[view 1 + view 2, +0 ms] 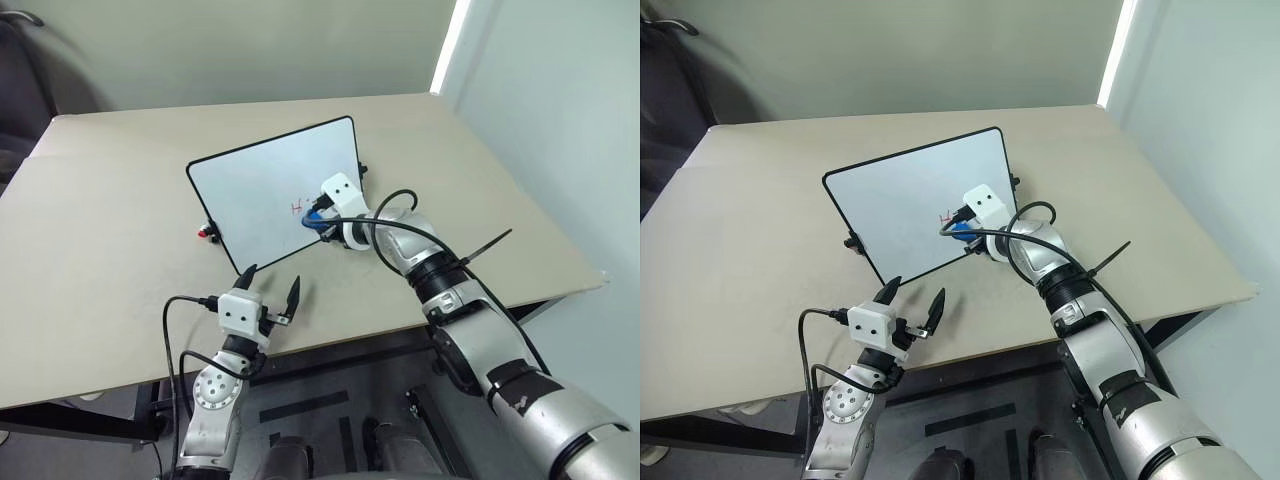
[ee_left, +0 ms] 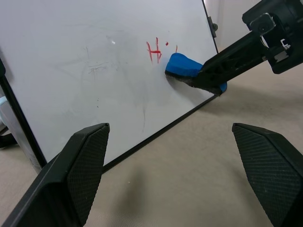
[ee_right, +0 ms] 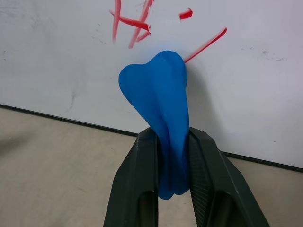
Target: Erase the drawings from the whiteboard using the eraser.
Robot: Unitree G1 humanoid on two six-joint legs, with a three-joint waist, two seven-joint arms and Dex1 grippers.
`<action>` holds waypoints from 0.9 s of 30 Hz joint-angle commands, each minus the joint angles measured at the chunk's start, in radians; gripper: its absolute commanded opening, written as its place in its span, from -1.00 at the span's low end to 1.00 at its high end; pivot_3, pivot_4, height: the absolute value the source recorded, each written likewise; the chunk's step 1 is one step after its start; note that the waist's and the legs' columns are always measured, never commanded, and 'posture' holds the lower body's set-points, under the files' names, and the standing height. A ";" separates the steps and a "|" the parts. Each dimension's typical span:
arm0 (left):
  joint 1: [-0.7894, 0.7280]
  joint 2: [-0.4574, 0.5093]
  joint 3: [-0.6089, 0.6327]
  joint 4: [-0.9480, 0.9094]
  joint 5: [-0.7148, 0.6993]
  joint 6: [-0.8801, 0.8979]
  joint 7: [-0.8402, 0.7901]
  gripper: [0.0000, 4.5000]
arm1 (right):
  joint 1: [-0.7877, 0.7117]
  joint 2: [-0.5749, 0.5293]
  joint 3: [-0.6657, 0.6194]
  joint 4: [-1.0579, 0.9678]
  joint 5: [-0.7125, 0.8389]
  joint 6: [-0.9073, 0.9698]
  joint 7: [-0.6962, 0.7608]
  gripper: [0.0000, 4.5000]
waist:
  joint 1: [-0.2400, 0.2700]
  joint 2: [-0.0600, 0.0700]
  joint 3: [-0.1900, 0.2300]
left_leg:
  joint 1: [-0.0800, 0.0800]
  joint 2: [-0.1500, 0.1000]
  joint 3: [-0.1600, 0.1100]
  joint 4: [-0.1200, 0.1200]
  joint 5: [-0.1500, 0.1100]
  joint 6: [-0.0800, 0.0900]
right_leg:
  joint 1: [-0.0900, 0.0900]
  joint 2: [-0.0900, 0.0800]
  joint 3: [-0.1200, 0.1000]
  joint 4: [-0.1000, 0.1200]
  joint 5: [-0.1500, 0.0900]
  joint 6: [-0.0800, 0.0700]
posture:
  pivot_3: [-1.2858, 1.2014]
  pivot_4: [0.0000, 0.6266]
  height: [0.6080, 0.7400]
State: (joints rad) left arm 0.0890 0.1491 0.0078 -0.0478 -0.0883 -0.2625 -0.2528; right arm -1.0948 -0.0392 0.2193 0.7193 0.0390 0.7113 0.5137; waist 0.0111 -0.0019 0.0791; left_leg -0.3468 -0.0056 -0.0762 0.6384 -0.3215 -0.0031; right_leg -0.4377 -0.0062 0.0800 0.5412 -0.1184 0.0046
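My own two black textured fingers [image 2: 80,175] stand wide apart, holding nothing, above the bare beige tabletop [image 2: 189,175]. Ahead of me stands the white rectangular whiteboard with its thin black frame [image 2: 85,61], faint grey smudges across its face. Small red marker drawings [image 2: 154,50] sit near its middle. My right gripper [image 2: 208,78] reaches in from the side, its black fingers clamped on a small bright blue soft eraser [image 2: 182,65], which presses against the board just beside the red strokes.
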 commanded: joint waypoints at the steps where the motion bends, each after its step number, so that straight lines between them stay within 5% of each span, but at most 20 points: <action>1: -0.006 -0.002 0.008 -0.028 -0.003 -0.022 0.006 1.00 | -0.069 0.006 -0.044 -0.010 0.002 -0.031 -0.035 -0.78 | 0.000 0.000 0.000 | 0.000 0.000 0.000 0.000 0.000 0.000 | -0.001 0.000 0.000 0.000 0.000 -0.001 | 0.03 -0.52 1.00; 11: -0.010 0.000 0.013 -0.025 -0.007 -0.023 -0.002 1.00 | -0.113 -0.008 -0.113 0.004 0.000 -0.047 -0.112 -0.78 | -0.001 0.000 0.000 | -0.001 0.000 0.000 0.000 0.000 0.000 | -0.002 0.001 0.000 0.000 0.002 -0.003 | 0.03 -0.52 1.00; 27: -0.008 -0.002 0.013 -0.035 -0.008 -0.017 -0.004 1.00 | 0.006 0.028 0.002 -0.033 -0.048 0.020 -0.073 -0.78 | -0.005 -0.001 0.000 | 0.000 0.000 0.000 0.000 0.000 0.000 | -0.002 0.001 -0.002 0.000 0.004 -0.003 | 0.03 -0.52 1.00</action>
State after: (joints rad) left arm 0.0863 0.1489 0.0205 -0.0478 -0.0902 -0.2631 -0.2569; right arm -1.0787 -0.0073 0.2128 0.7054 0.0053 0.7301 0.4339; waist 0.0065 -0.0024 0.0791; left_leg -0.3471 -0.0056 -0.0759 0.6384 -0.3213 -0.0028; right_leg -0.4401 -0.0056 0.0783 0.5414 -0.1141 0.0011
